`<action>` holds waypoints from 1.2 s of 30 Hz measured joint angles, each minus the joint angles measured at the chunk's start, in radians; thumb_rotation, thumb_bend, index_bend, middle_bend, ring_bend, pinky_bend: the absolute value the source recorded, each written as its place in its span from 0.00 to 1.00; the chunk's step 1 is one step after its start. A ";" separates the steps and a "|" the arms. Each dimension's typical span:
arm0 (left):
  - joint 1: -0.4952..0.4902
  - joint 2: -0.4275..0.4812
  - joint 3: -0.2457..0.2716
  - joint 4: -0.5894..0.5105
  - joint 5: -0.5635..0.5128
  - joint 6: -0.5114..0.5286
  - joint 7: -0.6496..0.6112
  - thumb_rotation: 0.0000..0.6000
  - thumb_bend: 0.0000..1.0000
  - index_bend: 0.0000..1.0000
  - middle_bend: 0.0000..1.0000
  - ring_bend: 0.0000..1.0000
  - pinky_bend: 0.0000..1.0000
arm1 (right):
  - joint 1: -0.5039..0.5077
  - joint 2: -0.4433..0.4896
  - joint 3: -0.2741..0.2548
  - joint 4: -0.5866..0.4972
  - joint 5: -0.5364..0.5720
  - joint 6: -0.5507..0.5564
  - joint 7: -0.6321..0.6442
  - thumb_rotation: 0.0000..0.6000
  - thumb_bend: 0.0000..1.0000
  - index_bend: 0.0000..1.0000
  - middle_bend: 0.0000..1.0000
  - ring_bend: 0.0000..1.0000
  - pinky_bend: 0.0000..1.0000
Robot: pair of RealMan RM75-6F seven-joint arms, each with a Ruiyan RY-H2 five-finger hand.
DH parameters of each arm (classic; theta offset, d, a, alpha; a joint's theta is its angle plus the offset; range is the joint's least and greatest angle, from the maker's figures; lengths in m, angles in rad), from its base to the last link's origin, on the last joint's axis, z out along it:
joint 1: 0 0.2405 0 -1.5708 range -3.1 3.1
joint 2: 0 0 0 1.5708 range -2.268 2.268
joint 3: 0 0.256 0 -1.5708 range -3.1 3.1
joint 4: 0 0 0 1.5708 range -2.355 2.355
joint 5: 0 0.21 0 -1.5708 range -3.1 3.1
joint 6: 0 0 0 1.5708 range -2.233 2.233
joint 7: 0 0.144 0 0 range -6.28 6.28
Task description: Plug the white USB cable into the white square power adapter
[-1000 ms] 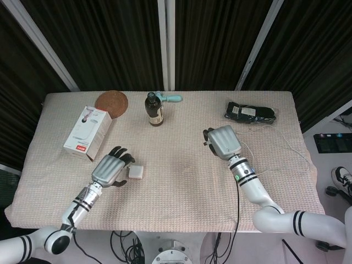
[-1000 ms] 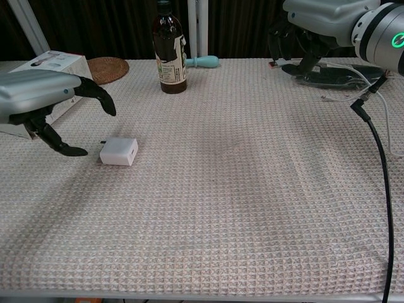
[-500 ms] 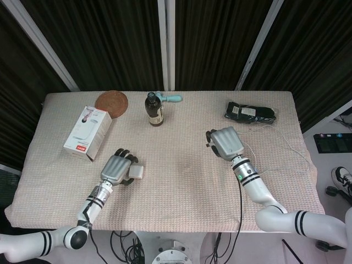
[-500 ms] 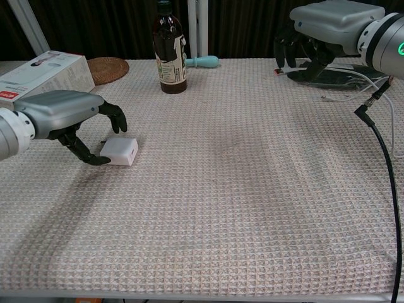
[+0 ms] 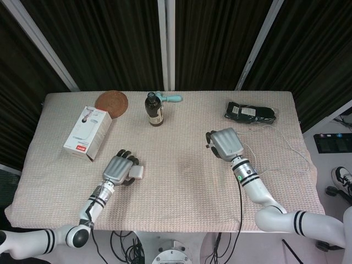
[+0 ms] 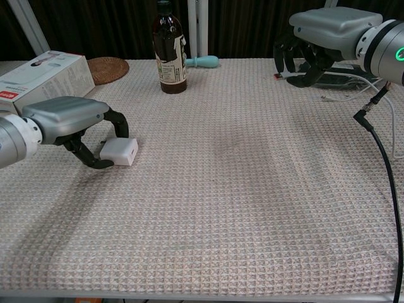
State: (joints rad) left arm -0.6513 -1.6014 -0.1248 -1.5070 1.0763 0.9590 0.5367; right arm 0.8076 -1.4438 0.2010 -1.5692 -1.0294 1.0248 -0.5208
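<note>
Left hand [image 6: 69, 123] fingers around adapter [image 6: 119, 152]

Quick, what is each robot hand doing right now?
Left hand: fingers around the white adapter, which rests on the table; grip unclear.
Right hand: fingers curled; contents cannot be told.

No wording is coming through clearly enough to read on anything lying on the table [image 5: 181, 187]. The white box [image 5: 87, 132] near the left edge is showing a small red patch with white marks at its near end and a pale product picture on its top face, but the lettering is too small to make out, and the brown bottle [image 6: 170, 50] near the far edge is carrying a pale label with dark print that is blurring into unreadable lines. The black packet [image 5: 250, 112] by the far right corner is bearing a pale sticker whose print is equally illegible.
</note>
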 measured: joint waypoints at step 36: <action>-0.015 0.055 -0.057 -0.132 -0.126 0.126 0.041 0.86 0.30 0.45 0.44 0.23 0.15 | 0.099 -0.070 0.050 -0.023 0.128 -0.061 -0.077 1.00 0.33 0.60 0.56 0.69 0.90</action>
State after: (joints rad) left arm -0.6661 -1.5462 -0.1819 -1.6387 0.9504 1.0848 0.5777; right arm 0.9068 -1.5136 0.2506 -1.5917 -0.9018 0.9635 -0.5977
